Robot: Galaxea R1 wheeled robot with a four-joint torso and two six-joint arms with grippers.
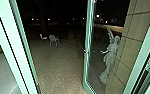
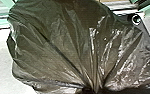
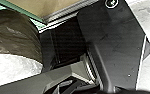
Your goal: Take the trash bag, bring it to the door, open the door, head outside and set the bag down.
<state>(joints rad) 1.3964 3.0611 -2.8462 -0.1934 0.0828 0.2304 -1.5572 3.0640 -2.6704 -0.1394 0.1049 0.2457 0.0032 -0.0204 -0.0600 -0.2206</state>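
Head view: open door (image 1: 87, 37); wrists: bag (image 2: 53, 57).

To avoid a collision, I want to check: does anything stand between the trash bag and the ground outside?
Nothing visible blocks the way: the glass door stands open onto the ground outside. A metal strip, probably the sill, lies between the trash bag and that ground.

From where I stand, the trash bag (image 2: 58, 47) is thin, glossy plastic, creased into shiny folds. The door (image 1: 85, 68) has smooth, clear glass in a slick, pale green frame. The statue (image 1: 111, 53) looks matt and stony, the block wall (image 1: 133, 32) dull, the yard ground (image 1: 57, 67) rough and grainy. A ridged sill strip (image 3: 66, 15) gleams like metal.
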